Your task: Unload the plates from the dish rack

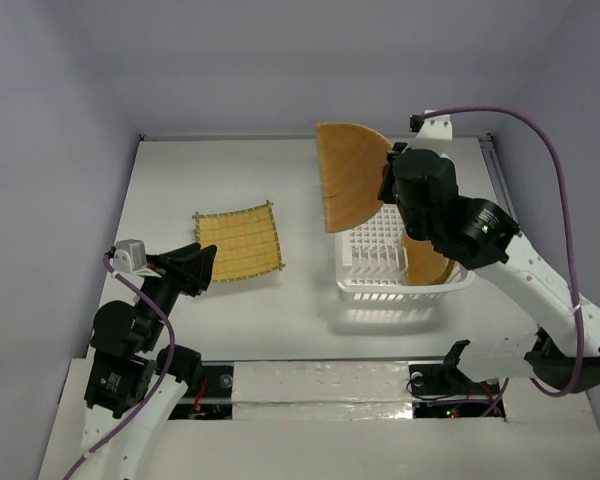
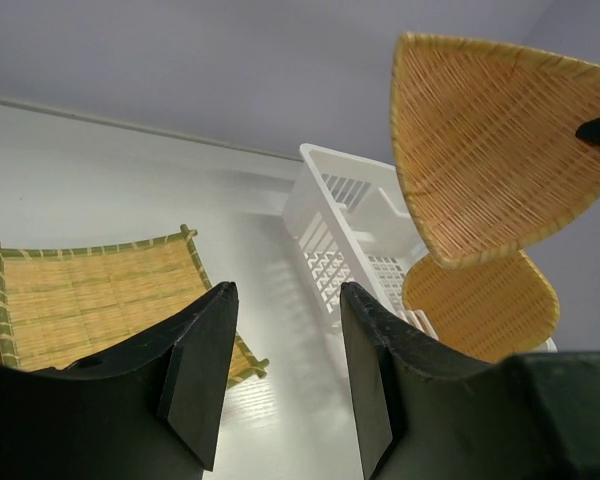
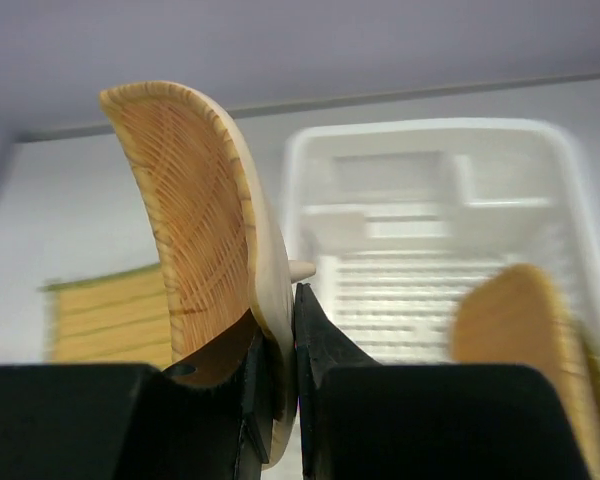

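Observation:
My right gripper (image 1: 388, 172) is shut on a fan-shaped woven plate (image 1: 348, 175) and holds it in the air above the far left end of the white dish rack (image 1: 365, 285). In the right wrist view the jaws (image 3: 285, 330) pinch the plate's rim (image 3: 205, 220). An oval plate (image 1: 427, 262) stands in the rack's right side. A square woven plate (image 1: 238, 241) lies flat on the table left of the rack. My left gripper (image 1: 205, 262) is open and empty at the square plate's near left corner. In the left wrist view the fan plate (image 2: 500, 140) hangs above the oval one (image 2: 480, 300).
The white table (image 1: 280, 310) is closed in by grey walls on the left, far and right sides. A purple cable (image 1: 540, 130) arcs over the right arm. The arm bases sit at the near edge.

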Motion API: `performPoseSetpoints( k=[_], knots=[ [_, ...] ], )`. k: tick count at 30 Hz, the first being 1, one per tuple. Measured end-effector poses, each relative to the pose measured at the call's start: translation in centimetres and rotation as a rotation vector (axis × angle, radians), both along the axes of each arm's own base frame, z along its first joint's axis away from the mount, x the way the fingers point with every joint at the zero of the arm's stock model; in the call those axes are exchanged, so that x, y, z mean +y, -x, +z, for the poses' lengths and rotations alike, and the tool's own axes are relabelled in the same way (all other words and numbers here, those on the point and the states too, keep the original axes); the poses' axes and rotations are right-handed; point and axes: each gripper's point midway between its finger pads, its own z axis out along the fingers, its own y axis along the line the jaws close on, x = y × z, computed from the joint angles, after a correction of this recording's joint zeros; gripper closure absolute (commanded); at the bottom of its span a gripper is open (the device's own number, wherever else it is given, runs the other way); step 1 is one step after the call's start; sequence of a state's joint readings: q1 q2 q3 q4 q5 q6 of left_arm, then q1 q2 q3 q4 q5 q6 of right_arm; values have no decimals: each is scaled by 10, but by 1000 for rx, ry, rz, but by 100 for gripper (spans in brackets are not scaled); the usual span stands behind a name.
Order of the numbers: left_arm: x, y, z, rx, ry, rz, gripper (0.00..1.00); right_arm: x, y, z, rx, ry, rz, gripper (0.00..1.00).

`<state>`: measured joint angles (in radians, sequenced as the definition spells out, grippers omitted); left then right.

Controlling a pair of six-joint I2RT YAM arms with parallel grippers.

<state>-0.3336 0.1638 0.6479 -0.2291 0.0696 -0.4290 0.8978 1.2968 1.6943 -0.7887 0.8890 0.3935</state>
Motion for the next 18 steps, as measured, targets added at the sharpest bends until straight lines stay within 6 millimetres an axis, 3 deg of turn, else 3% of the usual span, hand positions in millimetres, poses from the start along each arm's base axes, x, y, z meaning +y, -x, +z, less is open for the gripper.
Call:
performPoseSetpoints(
  k=[3,6,10,14,18],
  knots=[
    [1,0,0,1,0,5,58,47,-4,-6,-24,-179,163,100],
    [3,-1,0,1,2,15,58,99,-15,-25,-5,-312,279,100],
    [4,-2,0,2,5,25,59,173,-31,-90,125,-435,401,100],
    [4,-2,0,3,5,27,59,219,-35,-148,257,-516,449,100],
    [4,-2,0,3,6,26,59,243,-36,-178,330,-605,460,100]
  ],
)
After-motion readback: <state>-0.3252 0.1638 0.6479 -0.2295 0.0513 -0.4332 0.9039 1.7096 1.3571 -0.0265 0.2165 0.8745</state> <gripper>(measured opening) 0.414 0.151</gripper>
